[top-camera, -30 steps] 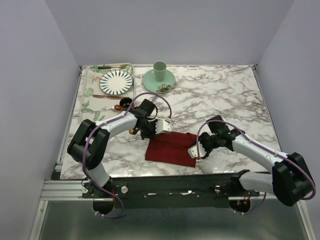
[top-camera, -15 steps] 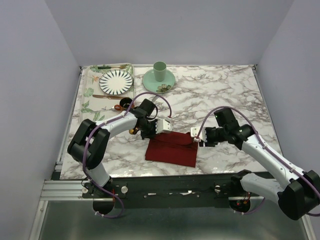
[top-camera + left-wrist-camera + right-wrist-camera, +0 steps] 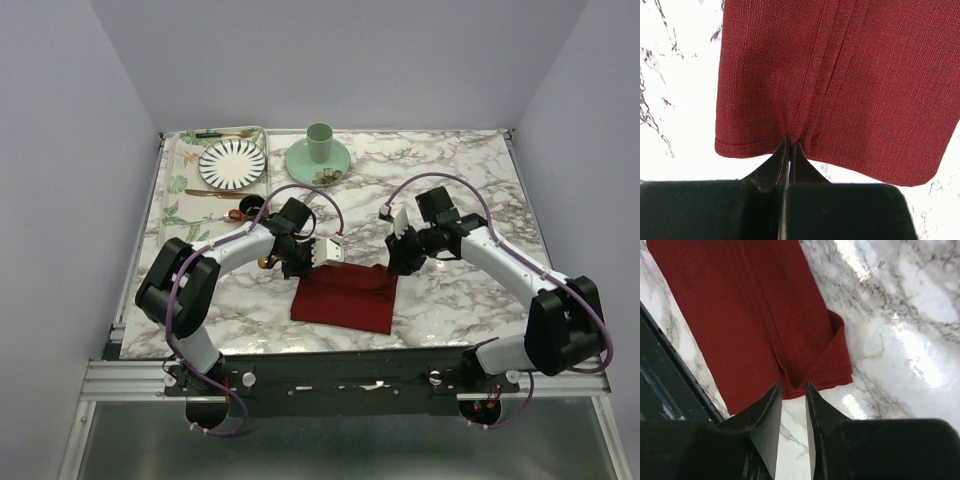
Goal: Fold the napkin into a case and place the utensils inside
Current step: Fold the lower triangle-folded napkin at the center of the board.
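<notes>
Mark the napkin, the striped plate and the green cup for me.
napkin [image 3: 345,300]: top view, middle of the folded cloth.
striped plate [image 3: 232,163]: top view, its centre.
green cup [image 3: 319,146]: top view, its side wall.

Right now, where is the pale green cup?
Top view, far centre: the pale green cup stands on a green saucer, right of the striped plate.
</notes>
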You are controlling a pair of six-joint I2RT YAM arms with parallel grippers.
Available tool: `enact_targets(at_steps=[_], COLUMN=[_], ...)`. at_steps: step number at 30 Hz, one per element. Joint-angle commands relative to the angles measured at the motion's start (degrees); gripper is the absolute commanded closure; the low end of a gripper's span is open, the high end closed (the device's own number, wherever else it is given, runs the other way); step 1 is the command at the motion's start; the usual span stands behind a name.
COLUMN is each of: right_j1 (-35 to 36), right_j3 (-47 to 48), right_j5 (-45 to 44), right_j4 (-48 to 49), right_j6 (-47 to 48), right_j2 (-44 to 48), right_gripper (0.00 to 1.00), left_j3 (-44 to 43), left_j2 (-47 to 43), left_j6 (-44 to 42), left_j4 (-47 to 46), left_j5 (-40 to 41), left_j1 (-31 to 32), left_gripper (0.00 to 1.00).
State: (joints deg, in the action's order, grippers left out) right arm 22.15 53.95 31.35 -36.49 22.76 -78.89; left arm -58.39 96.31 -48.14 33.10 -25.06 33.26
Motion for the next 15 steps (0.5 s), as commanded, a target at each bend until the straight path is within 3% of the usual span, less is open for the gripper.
enact_targets(at_steps=[1,5,9,15], right_j1=[0.0,0.1,0.0,0.4], right_j3=[1.3,2.5,5.0,6.8], right_j5=[-0.6,-0.8,-1.1,-4.3], right_j4=[-0.2,-1.1,-5.5,-8.6], right_j6=[-9.3,-9.7,-7.9,-3.5], right_j2=[-5.7,-9.2,-13.5,-18.7], right_gripper=[0.67,0.69,0.79,0.81], left_j3=[0.1,0.4,0.4,0.4], left_j2=[1.6,1.6,1.6,1.9], left_j6=[0.3,0.6,0.9,1.8], left_j4=[2.0,2.0,2.0,1.9], left_j5=[0.8,0.7,0.9,0.9], left_j1=[0.4,0.4,0.4,0.5], left_gripper=[1.0,1.0,1.0,1.0])
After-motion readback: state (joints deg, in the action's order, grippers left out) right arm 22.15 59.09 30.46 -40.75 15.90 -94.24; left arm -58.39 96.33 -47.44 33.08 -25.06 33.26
